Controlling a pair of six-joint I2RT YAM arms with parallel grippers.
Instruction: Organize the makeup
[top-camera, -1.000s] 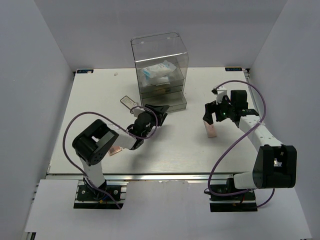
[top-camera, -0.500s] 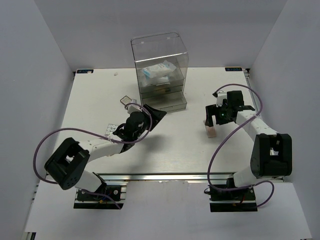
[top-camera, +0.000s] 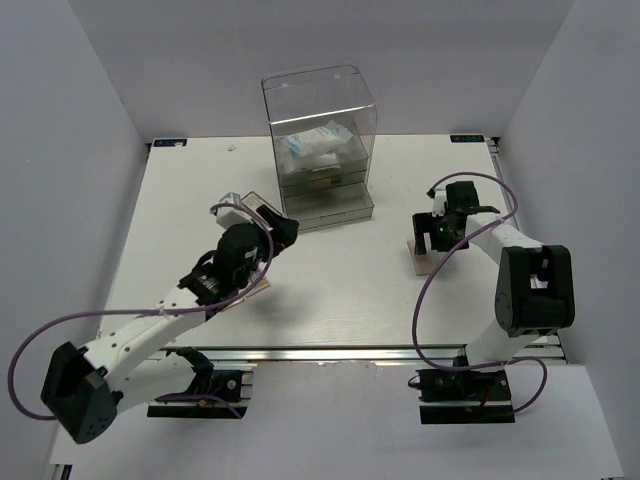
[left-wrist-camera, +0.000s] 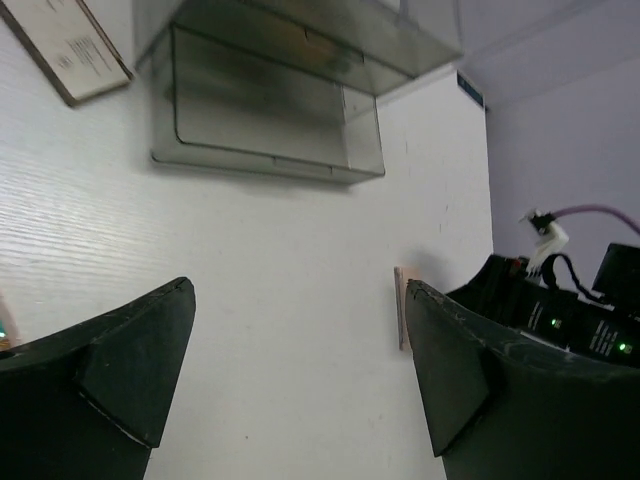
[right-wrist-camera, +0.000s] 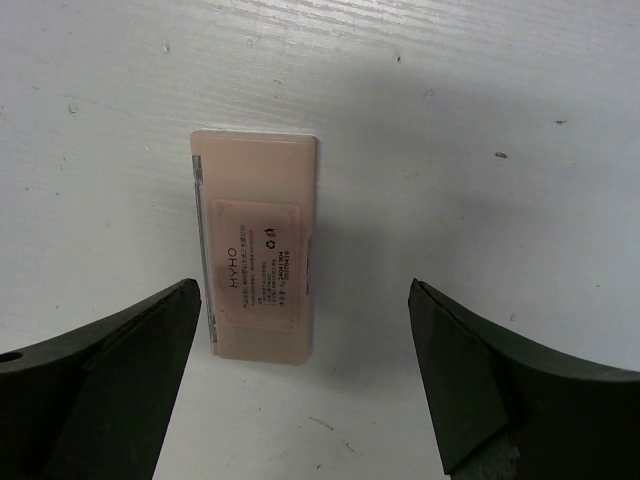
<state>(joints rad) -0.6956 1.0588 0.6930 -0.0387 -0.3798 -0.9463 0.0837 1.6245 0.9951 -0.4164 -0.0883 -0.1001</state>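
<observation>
**Top view.** The acrylic drawer box (top-camera: 320, 150) stands far-centre on the surface (top-camera: 350, 290). A white-and-blue packet (top-camera: 318, 143) lies inside its upper part. The left claw (top-camera: 268, 228) hovers just near-left of the box. The right claw (top-camera: 437, 238) is over the peach palette (top-camera: 424, 260) at right. Assessment: one item stowed, at least two loose, so the task is at an early stage.

**Left wrist view.** The left claw (left-wrist-camera: 298, 290) is spread wide and holds nothing. The dark-framed case (left-wrist-camera: 68, 45) lies flat, left of the lowest drawer (left-wrist-camera: 265, 110), which appears drawn out. Its label print is unreadable.

**Right wrist view.** The right claw (right-wrist-camera: 302, 290) is fully spread either side of the peach palette (right-wrist-camera: 255, 250), clear of it and gripping nothing. The label reads "HYHO"; the finer print is too small to read.
</observation>
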